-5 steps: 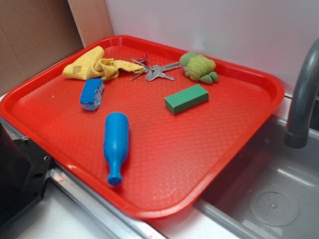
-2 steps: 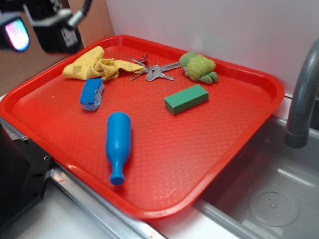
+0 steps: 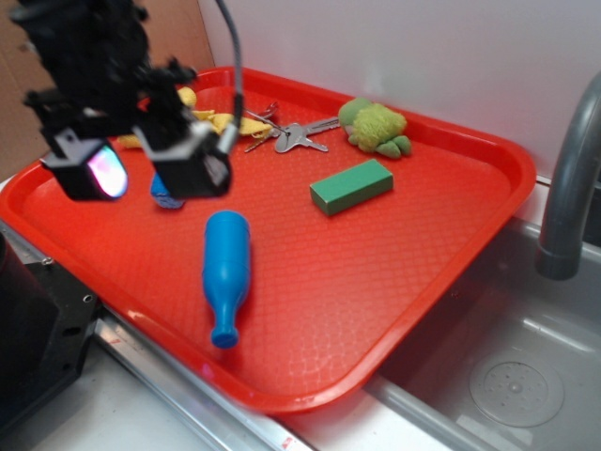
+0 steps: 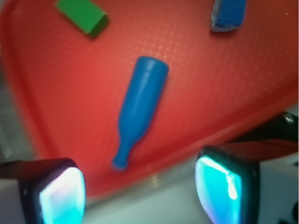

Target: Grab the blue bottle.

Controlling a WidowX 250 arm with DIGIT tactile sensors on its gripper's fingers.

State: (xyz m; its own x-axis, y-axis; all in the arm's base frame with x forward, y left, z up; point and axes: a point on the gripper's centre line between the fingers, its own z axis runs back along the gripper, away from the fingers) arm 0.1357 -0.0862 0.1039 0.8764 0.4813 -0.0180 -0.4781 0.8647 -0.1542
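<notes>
One blue bottle (image 3: 224, 272) lay untouched on the red tray (image 3: 394, 282); gripper (image 3: 146, 174) had newly arrived above it, fingers (image 4: 229, 186) spread, grasp pending.

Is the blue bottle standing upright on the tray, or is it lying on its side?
Lying on its side. The blue bottle rests lengthwise on the red tray, neck pointing toward the near rim.
</notes>
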